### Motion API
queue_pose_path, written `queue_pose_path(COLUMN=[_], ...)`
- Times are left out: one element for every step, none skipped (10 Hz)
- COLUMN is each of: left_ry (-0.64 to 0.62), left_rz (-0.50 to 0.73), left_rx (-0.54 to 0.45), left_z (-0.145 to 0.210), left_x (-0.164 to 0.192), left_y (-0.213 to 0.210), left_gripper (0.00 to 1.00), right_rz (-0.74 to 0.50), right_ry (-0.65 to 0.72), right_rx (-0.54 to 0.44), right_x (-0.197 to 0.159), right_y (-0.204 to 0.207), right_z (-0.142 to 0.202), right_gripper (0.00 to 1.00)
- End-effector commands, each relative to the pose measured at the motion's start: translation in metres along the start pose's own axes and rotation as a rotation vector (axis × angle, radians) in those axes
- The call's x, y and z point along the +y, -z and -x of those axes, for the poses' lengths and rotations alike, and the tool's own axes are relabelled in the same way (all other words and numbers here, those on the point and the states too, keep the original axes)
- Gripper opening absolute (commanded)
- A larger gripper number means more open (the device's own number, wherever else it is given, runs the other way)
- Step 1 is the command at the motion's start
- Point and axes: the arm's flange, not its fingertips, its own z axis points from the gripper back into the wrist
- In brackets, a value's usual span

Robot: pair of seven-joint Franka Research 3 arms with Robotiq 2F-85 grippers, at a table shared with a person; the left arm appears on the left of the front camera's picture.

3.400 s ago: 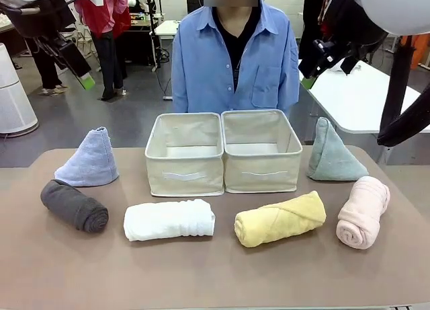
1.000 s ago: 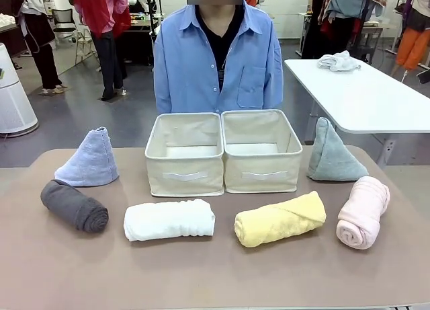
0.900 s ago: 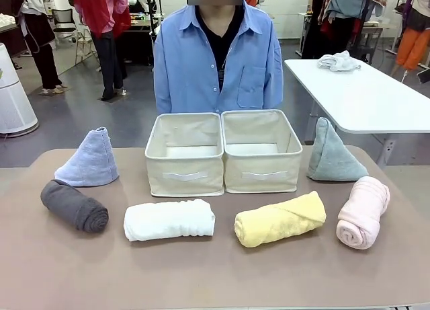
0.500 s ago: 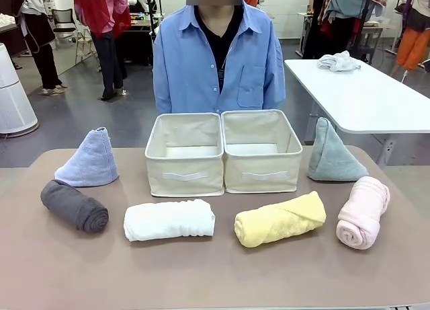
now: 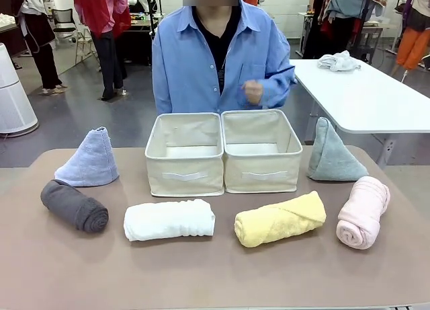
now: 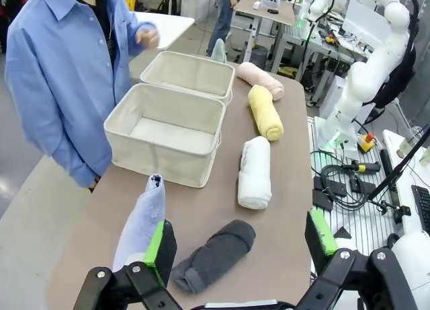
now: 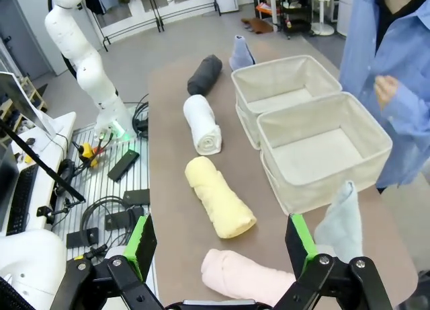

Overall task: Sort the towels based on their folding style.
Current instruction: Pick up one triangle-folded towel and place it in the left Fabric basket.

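The person's hand (image 5: 252,91) has come up to chest height as a loose fist; half a second ago it was out of sight behind the boxes. The towels have not shifted.

The two cream fabric boxes stand touching side by side at the far middle of the table (image 5: 215,276). The left box (image 5: 185,179) and the right box (image 5: 262,175) both show bare bottoms, with no towel in either.

The light blue cone (image 5: 89,160) stands left of the boxes, with the dark grey roll (image 5: 74,206) just in front of it. The white roll (image 5: 168,220) and yellow roll (image 5: 279,218) lie in front of the boxes. The pale grey-green cone (image 5: 332,152) stands right of them, and the pink roll (image 5: 363,211) lies nearer.

The left gripper (image 6: 238,239) hangs above the dark grey roll's end of the table, fingers spread wide and holding nothing. The right gripper (image 7: 221,239) hangs likewise above the pink roll's end.
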Motion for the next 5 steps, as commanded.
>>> queue_pose_path(left_ry=[-0.003,-0.003,-0.003,-0.003,-0.003], left_rz=[-0.001,-0.001,-0.001,-0.001,-0.001], left_rx=[0.001,0.001,0.001,0.001,0.001], left_z=[-0.0012,-0.0012,-0.0012,-0.0012,-0.0012], left_x=[-0.0001,-0.0001,-0.0001,-0.0001,-0.0001], left_y=[-0.0006,-0.0006,-0.0006,-0.0006,-0.0006], left_gripper=[1.0,1.0,1.0,1.0,1.0], right_rz=[0.003,0.003,0.003,0.003,0.003], right_ry=[0.005,0.005,0.005,0.005,0.005], right_rx=[0.001,0.001,0.001,0.001,0.001], right_x=[-0.0016,-0.0016,-0.0016,-0.0016,-0.0016], right_y=[-0.0024,-0.0024,-0.0024,-0.0024,-0.0024], right_z=[-0.0002,-0.0002,-0.0002,-0.0002,-0.0002], right_gripper=[1.0,1.0,1.0,1.0,1.0])
